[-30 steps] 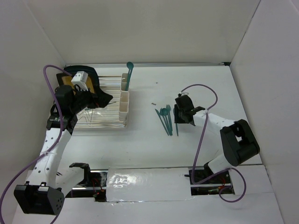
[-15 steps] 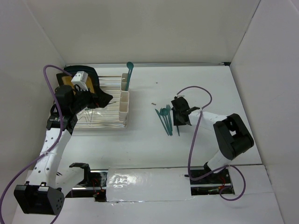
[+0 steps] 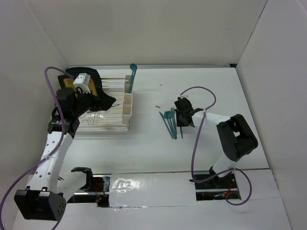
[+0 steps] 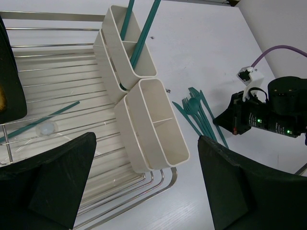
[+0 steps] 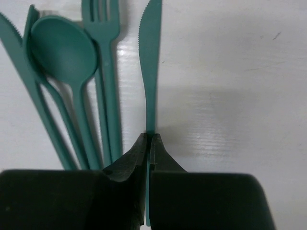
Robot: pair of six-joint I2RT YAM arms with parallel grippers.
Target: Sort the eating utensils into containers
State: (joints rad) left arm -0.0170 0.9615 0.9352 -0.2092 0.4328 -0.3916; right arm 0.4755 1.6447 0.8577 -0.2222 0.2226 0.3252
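**Right pincer holding knife by the handle: lift clear before carrying**

The right gripper (image 5: 148, 143) is pinching the handle of a teal knife (image 5: 151, 72), with its jaws all but shut on the thin plastic. The knife is lying flat on the table (image 3: 216, 91), its serrated blade pointing away from the wrist. The fork (image 5: 103, 33) and spoon (image 5: 64, 48) of the remaining pile are lying just to its left, with a narrow strip of table showing between fork and knife.

The left gripper (image 4: 144, 184) is hanging wide open and empty over the dish rack (image 4: 53, 76). It is near the containers (image 4: 153, 124) at the rack's right edge, and the far cup (image 4: 129, 48) is already holding teal handles.

Assessment: the hold sits near the knife's middle, so the blade is less likely to droop or pivot. I am advising a straight vertical lift so that it avoids dragging the fork. A slow carry should follow, with release only once the knife's lower end is inside a cup rim.
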